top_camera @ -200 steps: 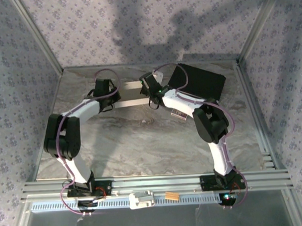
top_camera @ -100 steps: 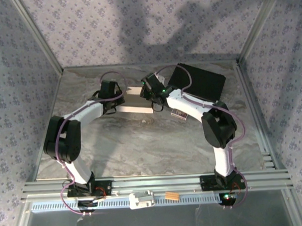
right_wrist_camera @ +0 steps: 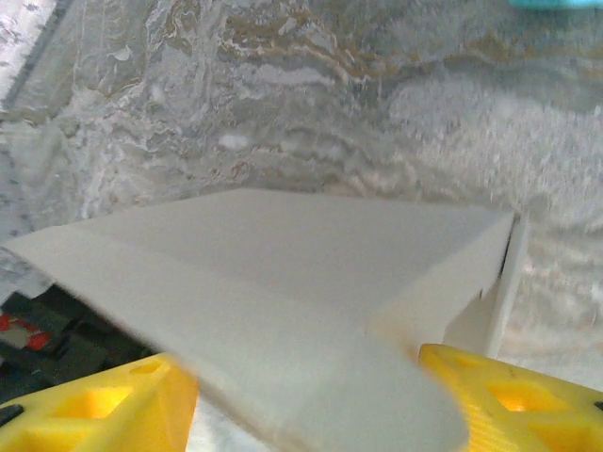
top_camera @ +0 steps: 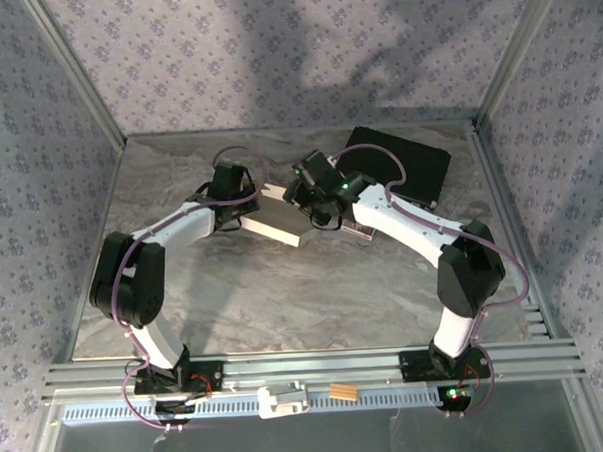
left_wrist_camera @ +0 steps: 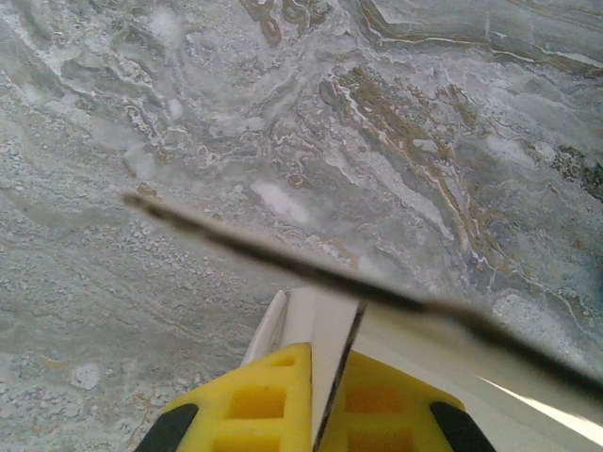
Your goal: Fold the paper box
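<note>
Left side: my left hand (top_camera: 242, 202) has shifted right since a second ago, still clamped on left flap of paper box (top_camera: 272, 224); yellow fingers (left_wrist_camera: 268, 405) pinch thin white card. Box, earlier lying along far edge of counter (top_camera: 235, 299), now slants, right end nearer counter middle, spanning between both hands. My right hand (top_camera: 308, 200), shut a second ago, now spread wide, fingers (right_wrist_camera: 518, 395) either side of box's right end; contact unclear. Right elbow swung toward right edge. Patterned packet (top_camera: 363, 229) just right of that hand. Black case (top_camera: 404, 166) at far-right corner.
</note>
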You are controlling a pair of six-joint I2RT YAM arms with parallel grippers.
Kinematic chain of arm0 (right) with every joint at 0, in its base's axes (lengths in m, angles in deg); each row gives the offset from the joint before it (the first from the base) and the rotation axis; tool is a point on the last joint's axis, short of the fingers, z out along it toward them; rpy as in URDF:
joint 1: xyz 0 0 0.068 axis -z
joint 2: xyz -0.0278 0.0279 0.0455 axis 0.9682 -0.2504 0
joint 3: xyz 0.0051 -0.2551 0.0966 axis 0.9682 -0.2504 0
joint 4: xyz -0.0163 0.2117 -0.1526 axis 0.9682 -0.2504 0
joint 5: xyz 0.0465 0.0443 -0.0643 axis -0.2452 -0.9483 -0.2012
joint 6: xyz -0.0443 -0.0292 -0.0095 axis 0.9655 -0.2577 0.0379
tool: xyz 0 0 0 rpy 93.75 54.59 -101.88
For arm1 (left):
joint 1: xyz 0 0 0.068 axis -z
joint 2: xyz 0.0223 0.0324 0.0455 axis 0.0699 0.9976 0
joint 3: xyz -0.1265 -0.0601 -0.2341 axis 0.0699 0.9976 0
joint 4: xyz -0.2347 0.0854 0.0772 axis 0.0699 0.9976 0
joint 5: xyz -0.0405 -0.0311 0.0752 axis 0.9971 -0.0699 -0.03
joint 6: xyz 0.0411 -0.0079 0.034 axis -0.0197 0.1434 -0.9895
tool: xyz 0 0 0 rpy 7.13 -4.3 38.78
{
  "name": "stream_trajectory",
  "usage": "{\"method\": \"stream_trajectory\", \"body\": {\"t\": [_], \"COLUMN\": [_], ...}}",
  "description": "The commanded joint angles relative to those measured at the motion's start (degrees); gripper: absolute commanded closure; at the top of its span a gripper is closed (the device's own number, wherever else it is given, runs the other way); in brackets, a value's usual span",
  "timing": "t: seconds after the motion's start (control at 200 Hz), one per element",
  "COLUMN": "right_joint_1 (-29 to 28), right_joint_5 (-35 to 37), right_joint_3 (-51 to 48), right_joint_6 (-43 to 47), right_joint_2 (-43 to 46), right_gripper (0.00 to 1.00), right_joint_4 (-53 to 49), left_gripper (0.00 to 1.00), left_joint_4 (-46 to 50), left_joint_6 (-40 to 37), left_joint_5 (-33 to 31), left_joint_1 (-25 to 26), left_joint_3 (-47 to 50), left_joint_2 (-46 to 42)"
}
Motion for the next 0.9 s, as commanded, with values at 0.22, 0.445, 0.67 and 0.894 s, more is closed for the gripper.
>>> {"method": "stream_trajectory", "body": {"t": [0.22,0.445,0.67,0.894], "right_joint_1": [-1.36,0.67,3.74,6.22], "right_joint_5": [-2.75,2.09,-2.70,-4.38], "right_joint_3": [0.54,4.93,19.88,35.61], "right_joint_6": [-19.63,-25.17,-27.94,-26.95], "right_joint_2": [4.12,2.12,-9.47,-19.90], "right_gripper": [0.36,0.37,0.39,0.39], "right_joint_4": [-5.98,2.19,-4.82,-12.03], "left_gripper": [1.00,1.00,1.00,1.00], "left_joint_4": [3.78,3.12,3.83,3.98], "left_joint_6": [2.04,2.43,2.33,2.68], "left_joint_5": [0.61,-0.94,-2.47,-3.61], "left_joint_1": [1.31,2.29,2.88,3.52], "left_joint_3": [-0.13,1.17,0.85,1.12], "left_joint_2": [1.45,0.75,0.04,-0.26]}}
